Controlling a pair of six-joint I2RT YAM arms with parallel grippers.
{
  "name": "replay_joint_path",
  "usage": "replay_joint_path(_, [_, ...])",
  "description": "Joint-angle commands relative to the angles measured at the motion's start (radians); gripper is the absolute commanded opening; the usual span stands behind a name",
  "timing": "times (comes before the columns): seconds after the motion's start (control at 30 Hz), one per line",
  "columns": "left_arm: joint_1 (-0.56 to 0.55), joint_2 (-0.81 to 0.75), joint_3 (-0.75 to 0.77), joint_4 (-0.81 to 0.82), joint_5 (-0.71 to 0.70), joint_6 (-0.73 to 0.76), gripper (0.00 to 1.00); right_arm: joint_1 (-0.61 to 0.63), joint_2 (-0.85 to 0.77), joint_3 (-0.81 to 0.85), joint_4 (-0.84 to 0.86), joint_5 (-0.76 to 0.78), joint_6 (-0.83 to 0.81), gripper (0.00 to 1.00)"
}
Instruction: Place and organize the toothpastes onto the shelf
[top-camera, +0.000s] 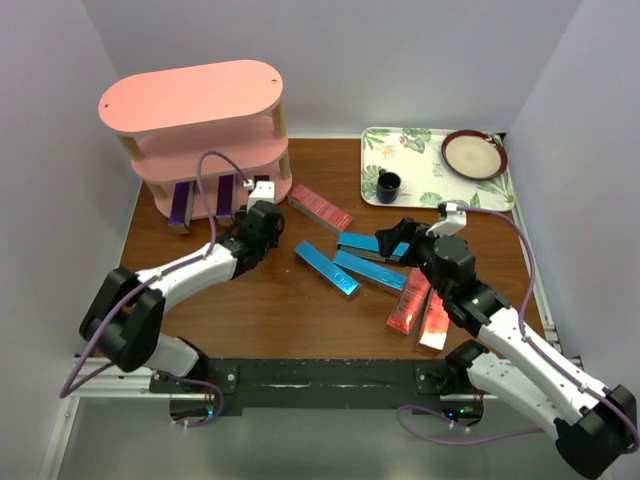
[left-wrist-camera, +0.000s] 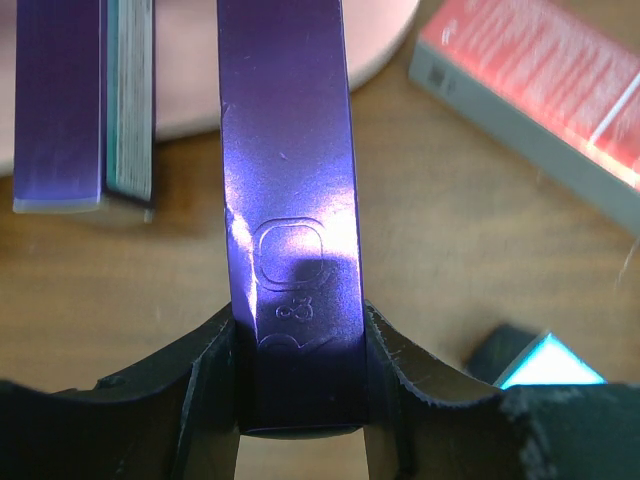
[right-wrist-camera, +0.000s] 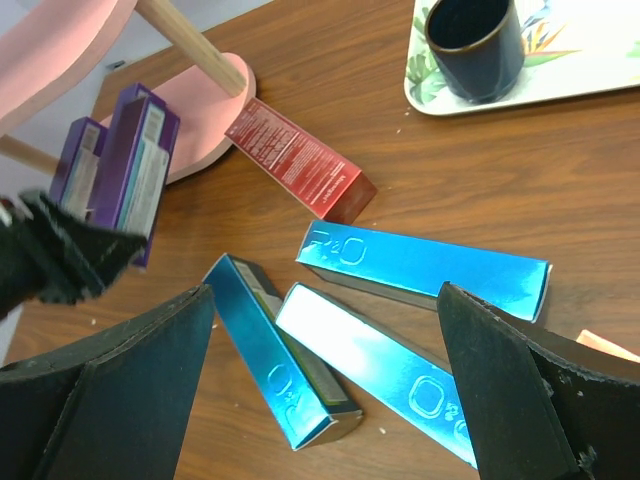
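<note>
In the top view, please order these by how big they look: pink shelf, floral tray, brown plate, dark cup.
1. pink shelf
2. floral tray
3. brown plate
4. dark cup
The shelf's top stands nearer the camera, which may flatter it.

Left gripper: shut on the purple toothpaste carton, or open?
Shut on it: the left gripper's jaws press both sides of the purple toothpaste carton at its near end, with no gap showing.

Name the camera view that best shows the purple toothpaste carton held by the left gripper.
Left wrist: the purple toothpaste carton runs down the middle of the frame, clamped in the left gripper. Top external shows it small at the shelf; right wrist, partly hidden.
</note>
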Motion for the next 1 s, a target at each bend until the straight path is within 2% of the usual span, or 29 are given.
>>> replay_joint_path(0.0, [0.05,0.079,0.122,0.143,0.003,0.072,0.11,-0.006,-0.027,-0.02,0.003,0.034,-0.069,0.99])
replay_joint_path(0.27, [0.112,0.264,0.251,0.198,0.04,0.11,0.12,-0.011,-0.041,-0.032,0.01,0.016,-0.115,0.99])
replay_joint_path(0.43, [0.127,0.333,0.288,0.227,0.038,0.124,0.16,-0.015,-0.036,-0.037,0.013,0.002,-0.124,0.99])
replay_joint_path(0.97, [0.146,0.387,0.315,0.276,0.052,0.122,0.29,-0.02,-0.023,-0.035,0.01,-0.033,-0.124,0.99])
